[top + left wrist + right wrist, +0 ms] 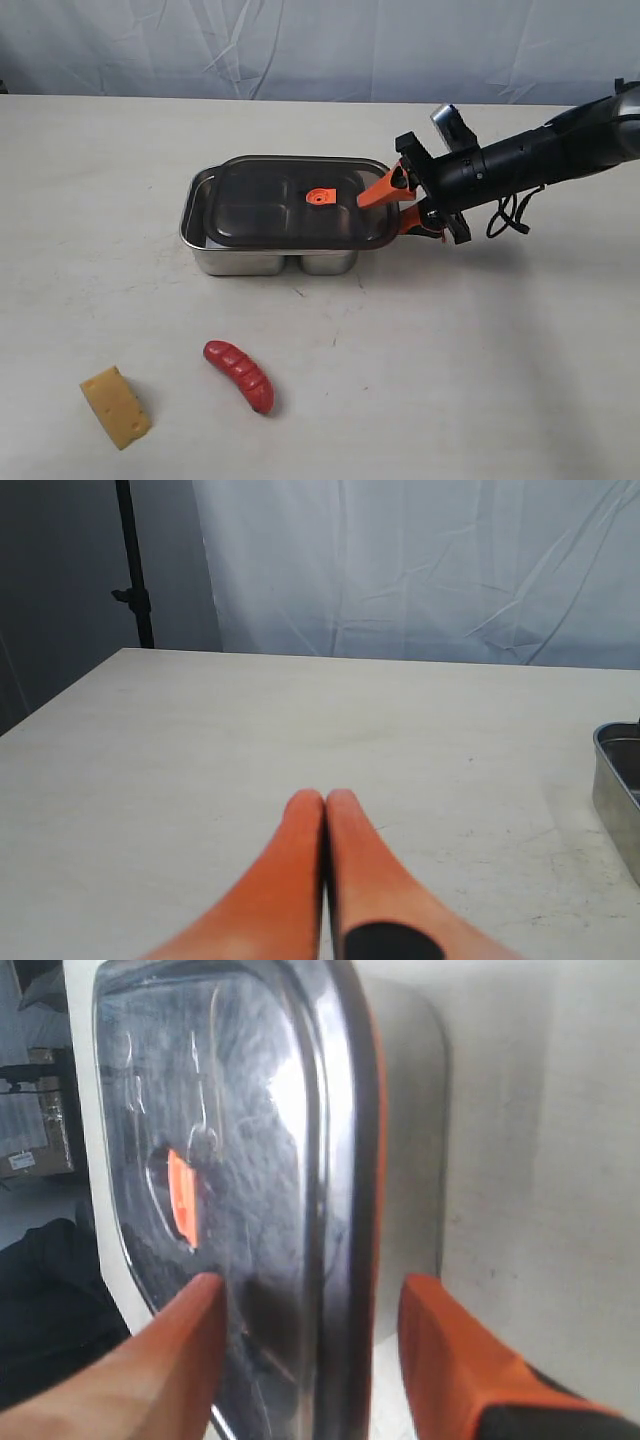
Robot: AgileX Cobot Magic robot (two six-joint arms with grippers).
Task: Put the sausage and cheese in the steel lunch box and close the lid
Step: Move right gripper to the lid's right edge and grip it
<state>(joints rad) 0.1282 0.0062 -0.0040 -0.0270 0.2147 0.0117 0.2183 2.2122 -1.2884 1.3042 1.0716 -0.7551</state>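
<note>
The dark translucent lid (290, 205) with its orange valve tab (320, 198) lies on the steel lunch box (250, 262), shifted slightly towards the right. My right gripper (385, 212) is open at the lid's right edge, one finger above and one below the rim. In the right wrist view the lid (250, 1110) and its orange seal run between the spread fingers of the right gripper (315, 1285). The red sausage (239, 376) and the yellow cheese (115, 407) lie on the table in front of the box. My left gripper (325, 798) is shut on nothing.
The white table (480, 340) extends around the box. A corner of the steel lunch box (615, 780) shows at the edge of the left wrist view. A blue-grey cloth backdrop (300, 40) hangs behind the table. The left arm is outside the exterior view.
</note>
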